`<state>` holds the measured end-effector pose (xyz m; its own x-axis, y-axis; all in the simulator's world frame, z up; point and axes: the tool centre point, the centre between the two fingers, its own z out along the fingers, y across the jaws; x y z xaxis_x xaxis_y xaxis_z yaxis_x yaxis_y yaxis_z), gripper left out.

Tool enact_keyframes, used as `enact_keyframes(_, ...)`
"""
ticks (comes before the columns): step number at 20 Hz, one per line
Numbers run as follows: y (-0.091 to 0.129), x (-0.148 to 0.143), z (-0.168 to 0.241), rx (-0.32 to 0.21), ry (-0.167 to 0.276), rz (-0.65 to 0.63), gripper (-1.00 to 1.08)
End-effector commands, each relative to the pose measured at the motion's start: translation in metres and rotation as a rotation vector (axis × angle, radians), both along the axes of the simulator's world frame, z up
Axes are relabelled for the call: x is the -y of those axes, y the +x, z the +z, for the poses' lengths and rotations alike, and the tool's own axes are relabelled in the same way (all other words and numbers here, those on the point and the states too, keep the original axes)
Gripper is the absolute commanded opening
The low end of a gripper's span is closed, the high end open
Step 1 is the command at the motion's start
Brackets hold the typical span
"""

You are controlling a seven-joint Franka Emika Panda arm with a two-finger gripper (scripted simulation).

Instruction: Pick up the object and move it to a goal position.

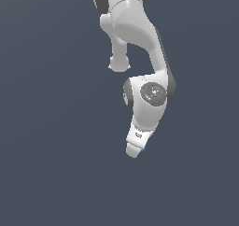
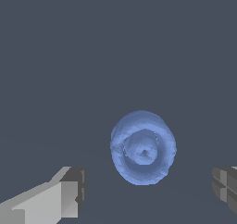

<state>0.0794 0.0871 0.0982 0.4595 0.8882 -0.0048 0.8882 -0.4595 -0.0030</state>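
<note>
The object point(image 2: 143, 147) is a small blue roundish knob with concentric rings on top, lying on the dark grey floor. In the wrist view it sits just beyond the gap between my two fingers, one grey fingertip point(image 2: 69, 193) on one side and the other fingertip point(image 2: 226, 186) on the other. My gripper point(image 2: 148, 190) is open, wide apart, with nothing between the pads. In the exterior view the white hand point(image 1: 136, 142) points down near the floor and hides the object, apart from a faint blue sliver point(image 1: 142, 150) at its tip.
The white arm point(image 1: 140, 38) comes down from the top of the exterior view. Around it there is only a plain dark grey floor point(image 1: 51, 141).
</note>
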Motion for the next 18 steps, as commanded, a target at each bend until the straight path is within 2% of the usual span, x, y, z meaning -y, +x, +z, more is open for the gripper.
enact_keyframes(1,0.003,-0.002,-0.002,0.002,0.001,0.036,1.00)
enact_keyframes(11,0.005,-0.004,-0.005,0.004,0.003,0.069,1.00)
enact_keyframes(18,0.004,-0.005,-0.036,0.005,0.003,0.072,1.00)
